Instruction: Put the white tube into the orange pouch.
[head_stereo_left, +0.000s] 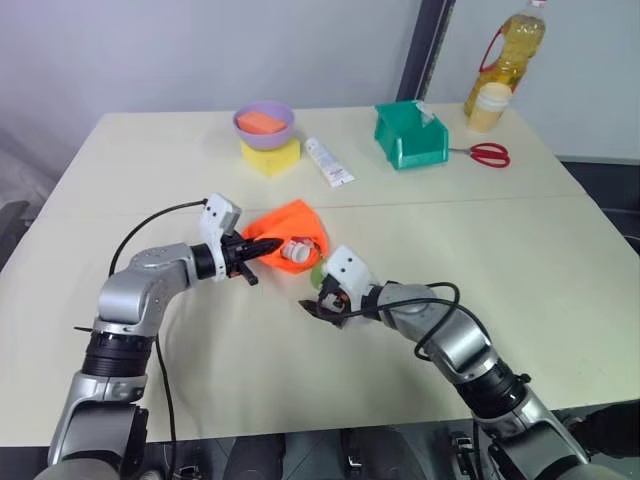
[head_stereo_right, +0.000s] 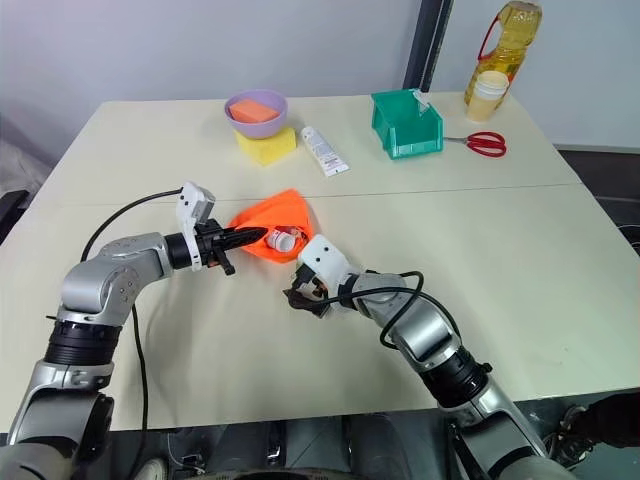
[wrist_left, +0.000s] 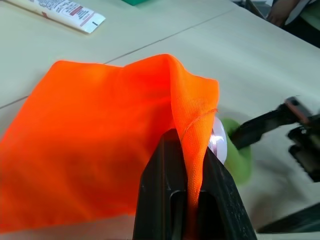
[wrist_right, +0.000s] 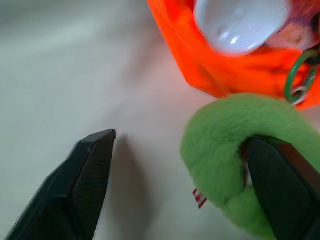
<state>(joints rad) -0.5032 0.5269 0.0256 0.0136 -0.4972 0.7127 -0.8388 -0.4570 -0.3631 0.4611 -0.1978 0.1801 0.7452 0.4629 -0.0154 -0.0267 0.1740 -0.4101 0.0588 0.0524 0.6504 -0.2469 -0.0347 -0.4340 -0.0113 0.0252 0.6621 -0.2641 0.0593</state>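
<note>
At mid-worktop (head_stereo_left: 560, 250): orange pouch (head_stereo_left: 290, 222) lies near the centre seam, its mouth edge lifted toward the right arm.
Left gripper (wrist_left: 192, 160): fingers pinched together on a fold of the pouch's rim, holding the fabric up off the worktop.
White-capped bottle (head_stereo_left: 297, 250): rounded white end sits at the pouch mouth, just beside the held fold; how much of it is inside I cannot tell, since fabric hides the rest.
Right gripper (wrist_right: 180, 165): fingers spread wide, holding nothing; one finger is against the green fuzzy disc (wrist_right: 225, 150) on the pouch's cord, the other over bare worktop.
Judged stage: tube not yet in, still lying flat behind the pouch.
Risk 1: bottle rolls or slides back out, because the mouth is tilted open with nothing blocking it.
Risk 2: right fingers snag the green disc or its cord on moving, which would drag the pouch and tip the bottle out.
Risk 3: left pinch slips off the thin fold; the mouth collapses onto the bottle and blocks the tube's way in.
Risk 4: a nudge from the open right fingers shoves the whole pouch rather than the bottle, as only one edge is held.
</note>
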